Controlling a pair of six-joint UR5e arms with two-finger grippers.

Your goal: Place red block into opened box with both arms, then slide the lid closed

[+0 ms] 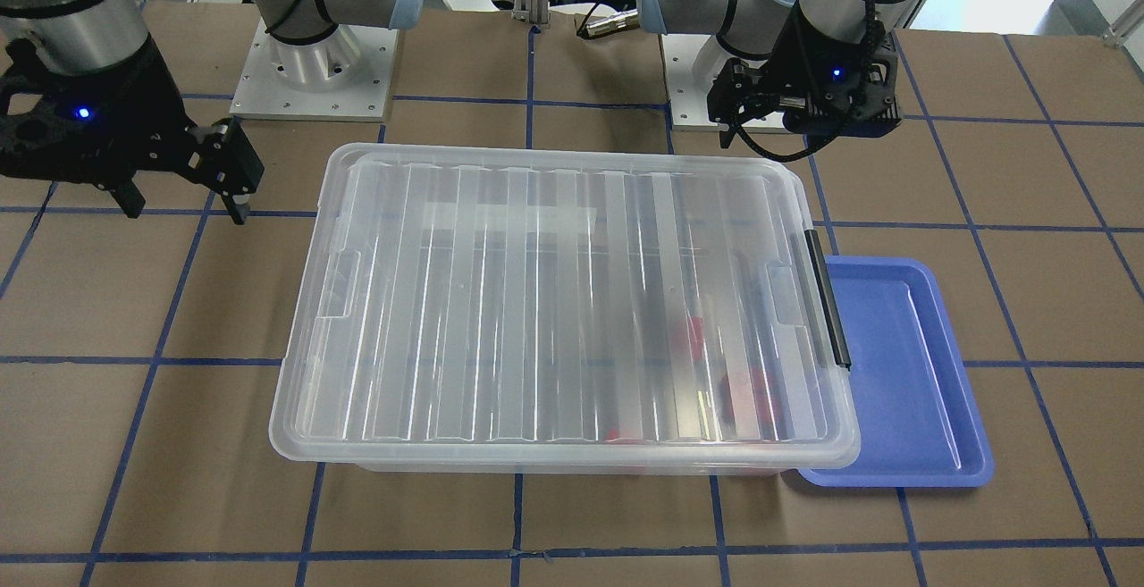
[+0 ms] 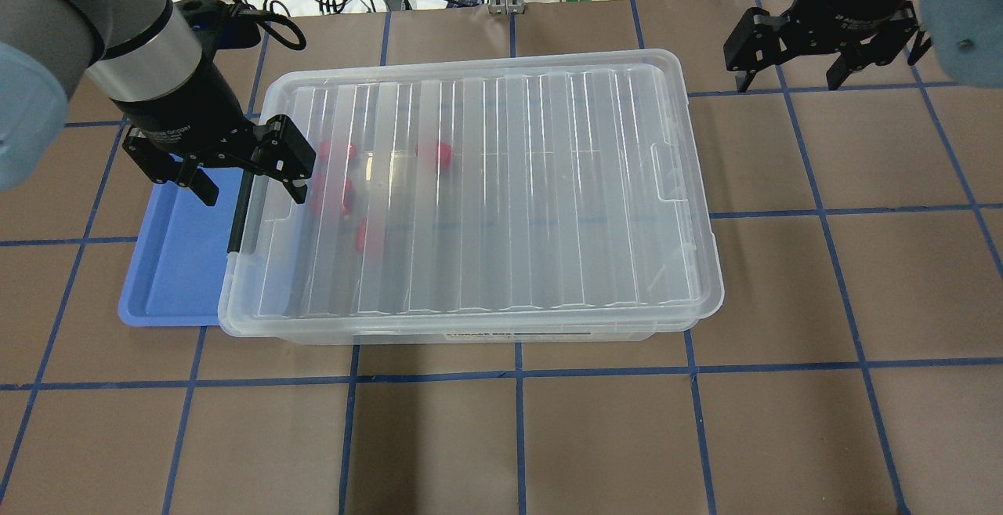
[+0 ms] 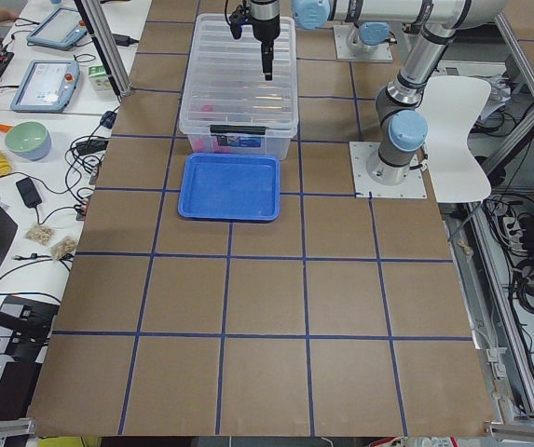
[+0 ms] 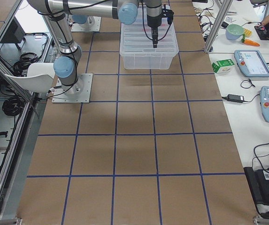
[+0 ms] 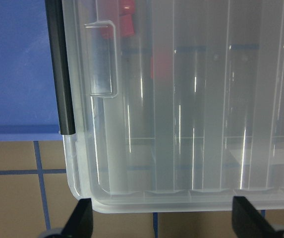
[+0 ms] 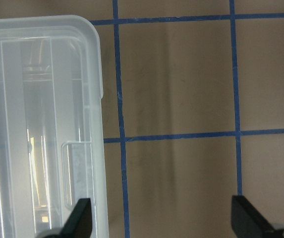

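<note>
Nearest the robot ran the long front wall of the box [image 2: 486, 331], which stood on the brown table [image 2: 548, 437]. The ribbed lid [image 2: 509, 186] lay flat over the box and covered its whole top.

Through the lid, a red block [image 2: 368, 234] showed inside the box, toward its clip end. Three more of the same kind lay near it, also inside. They were blurred by the plastic.

A blue tray [image 2: 168, 264] lay against that same short end of the box, partly tucked under its rim beside the black bar clip [image 2: 239, 213].

The left gripper [image 2: 252, 190] hung above the box's clip end. Its jaws were spread wide and held nothing.

Farthest off, the right gripper [image 2: 790, 80] hung over the table beyond the box's opposite short end, well apart from it. Its jaws were likewise spread and empty.
</note>
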